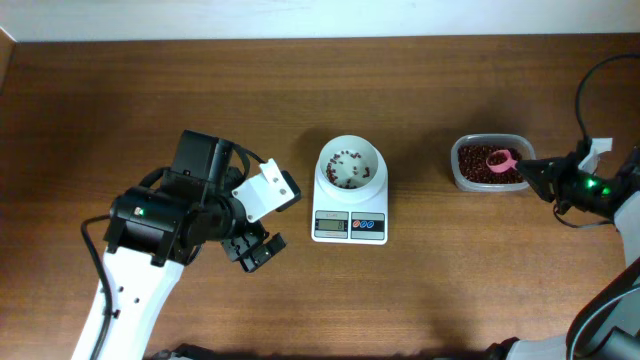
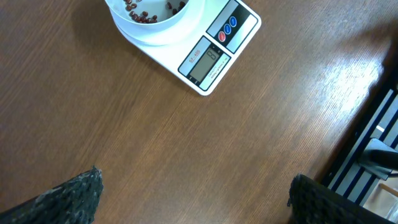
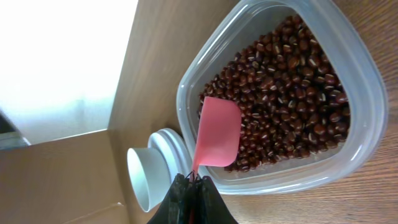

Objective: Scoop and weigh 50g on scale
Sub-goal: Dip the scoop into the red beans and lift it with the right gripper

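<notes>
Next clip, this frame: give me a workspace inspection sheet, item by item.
Surface: brown wood-grain table.
Job's things: scale mid-table, its white bowl holding a few beans; display reads 8.
Clutter: clear tub with more beans to the scale's right, pink spoon in it.
Grippers: left gripper open, empty, beside the scale; right gripper shut on the pink spoon's handle.
Cables: black cable looping at the right edge.
Surroundings: pale strip beyond the table's far edge.
</notes>
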### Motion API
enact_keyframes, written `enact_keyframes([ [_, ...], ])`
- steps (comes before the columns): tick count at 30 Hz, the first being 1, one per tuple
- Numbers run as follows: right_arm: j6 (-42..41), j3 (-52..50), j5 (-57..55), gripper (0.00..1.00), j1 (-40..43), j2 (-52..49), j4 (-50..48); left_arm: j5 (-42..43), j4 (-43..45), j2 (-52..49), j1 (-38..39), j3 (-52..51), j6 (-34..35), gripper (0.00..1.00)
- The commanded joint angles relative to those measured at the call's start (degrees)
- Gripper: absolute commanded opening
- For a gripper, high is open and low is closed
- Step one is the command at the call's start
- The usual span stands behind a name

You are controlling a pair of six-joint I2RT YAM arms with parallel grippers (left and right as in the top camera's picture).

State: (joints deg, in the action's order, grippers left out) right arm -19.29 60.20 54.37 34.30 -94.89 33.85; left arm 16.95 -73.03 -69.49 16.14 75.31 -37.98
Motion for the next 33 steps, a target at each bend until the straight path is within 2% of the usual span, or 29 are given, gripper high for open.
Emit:
enact_keyframes([
  [1, 0.39, -0.02, 4.85, 0.04, 1.22, -0.31, -0.20, 0.20, 0.09, 0.09, -0.33, -0.28, -0.90, 0.99],
  [5, 0.63, -0.02, 6.67, 0.04, 2.14, -0.31, -0.24, 0.20, 0.09, 0.09, -0.33, -0.28, -0.90, 0.99],
  [6, 1.18, -0.04, 4.26, 0.04, 2.14, -0.33, -0.61, 0.20, 0.07, 0.09, -0.33, -0.28, -0.90, 0.99],
  [8, 1.14, -0.02, 7.39, 0.04, 2.14, -0.33, -0.24, 0.20, 0.07, 0.09, -0.33, -0.28, -0.90, 0.99],
  [9, 3.54, -0.04, 5.57, 0.04, 2.14, -0.33, -0.22, 0.20, 0.07, 0.09, -0.33, -0.28, -0.90, 0.99],
  [10, 2.19, -0.04, 0.70, 0.04, 2.16, -0.39, 0.07, 0.20, 0.09, 0.09, -0.33, -0.28, -0.90, 0.99],
  [11, 0.87, -0.04, 2.45, 0.04, 2.21, -0.42, 0.20, 0.20, 0.07, 0.09, -0.33, -0.28, -0.90, 0.99],
  [12, 3.17, -0.04, 5.33, 0.04, 2.08, -0.42, -0.22, 0.20, 0.07, 0.09, -0.33, -0.28, -0.90, 0.99],
  [14, 2.14, -0.04, -0.42, 0.04, 2.16, -0.42, -0.17, 0.20, 0.07, 0.09, -0.33, -0.28, -0.90, 0.99],
  [23, 2.32, -0.04, 14.80, 0.04, 2.08, -0.42, -0.20, 0.20, 0.09, 0.09, -0.33, -0.28, -0.90, 0.99],
  [27, 2.32, -0.04, 15.96, 0.04, 1.68, -0.42, -0.17, 0.20, 0.09, 0.09, -0.33, -0.28, -0.90, 0.99],
  [33, 1.97, -0.02, 17.18, 0.04, -6.54, -0.42, -1.81, 0.20, 0.07, 0.09, -0.33, -0.28, -0.90, 0.99],
])
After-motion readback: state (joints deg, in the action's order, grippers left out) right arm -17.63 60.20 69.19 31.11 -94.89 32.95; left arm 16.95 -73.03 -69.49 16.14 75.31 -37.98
